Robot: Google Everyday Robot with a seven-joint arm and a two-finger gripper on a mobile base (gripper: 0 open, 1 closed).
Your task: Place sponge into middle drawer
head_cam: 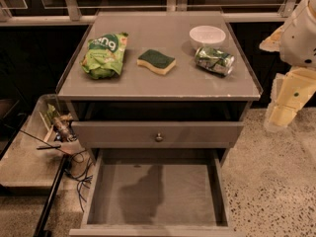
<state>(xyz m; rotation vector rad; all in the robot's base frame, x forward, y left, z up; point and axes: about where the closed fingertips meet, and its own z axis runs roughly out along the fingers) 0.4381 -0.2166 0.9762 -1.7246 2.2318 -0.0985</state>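
The sponge (156,61), dark green on top over pale yellow foam, lies flat in the middle of the cabinet top (158,85). The middle drawer (158,194) is pulled wide open below, and its grey floor is bare. My gripper (279,118) hangs at the right edge of the view, beside the cabinet's right side, well to the right of the sponge and above the level of the top. It holds nothing that I can see.
A light-green snack bag (104,55) lies left of the sponge. A white bowl (207,36) and a tipped can (214,60) are to its right. A narrow drawer front with a round knob (159,137) sits above the open drawer. A bin with clutter (54,127) and cables stand at the left.
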